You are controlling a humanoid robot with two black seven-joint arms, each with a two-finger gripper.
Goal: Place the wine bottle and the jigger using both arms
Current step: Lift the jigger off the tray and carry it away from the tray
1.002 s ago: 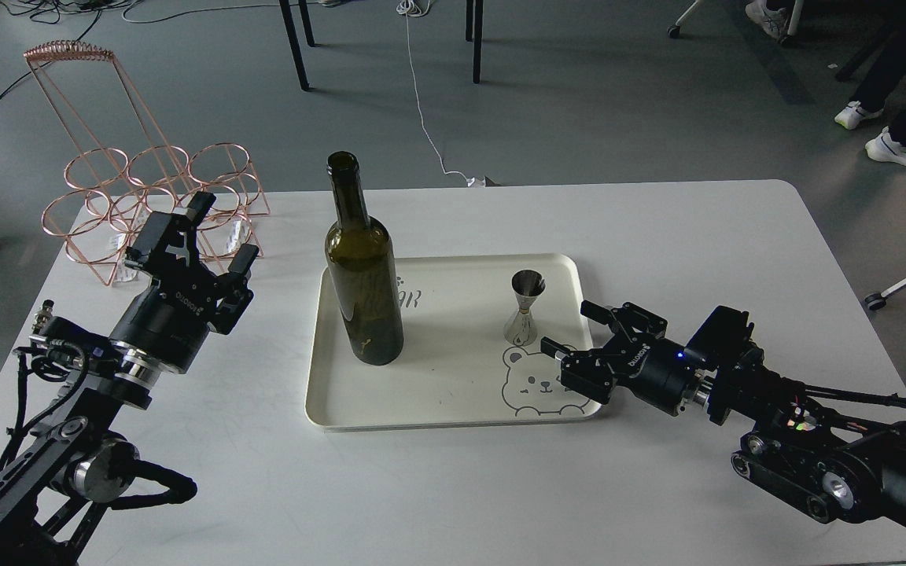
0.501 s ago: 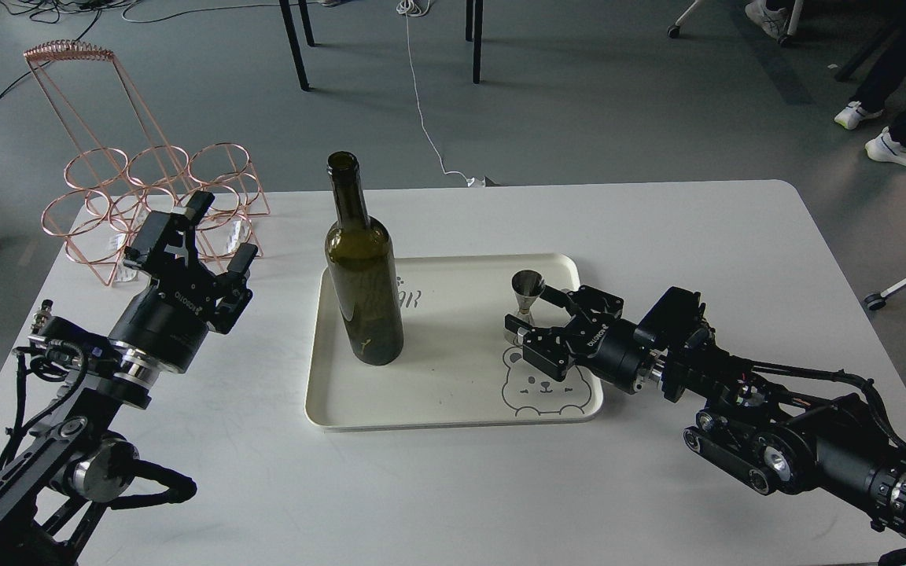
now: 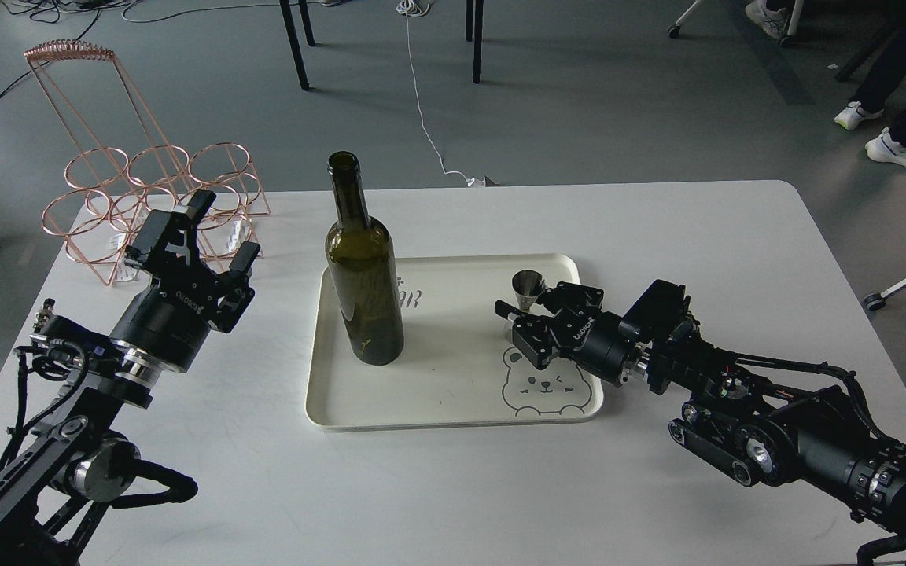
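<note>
The dark olive-green wine bottle (image 3: 364, 283) stands upright on the left part of the cream tray (image 3: 453, 418). The small silver jigger (image 3: 528, 284) stands on the right part of the tray. Only its upper cup shows; its lower half is hidden behind my right gripper (image 3: 528, 303). That gripper is nearly closed, with one finger on each side of the jigger's waist. My left gripper (image 3: 224, 229) is open and empty, above the table left of the bottle and apart from it.
A copper wire bottle rack (image 3: 156, 189) stands at the table's back left corner, just behind my left gripper. The tray has a bear drawing near its front right. Chair legs and a person's feet are on the floor beyond the table.
My right arm has moved left and forward over the tray, bringing its fingers around the jigger and nearly closing them. The left arm, the bottle and the jigger have not moved.
</note>
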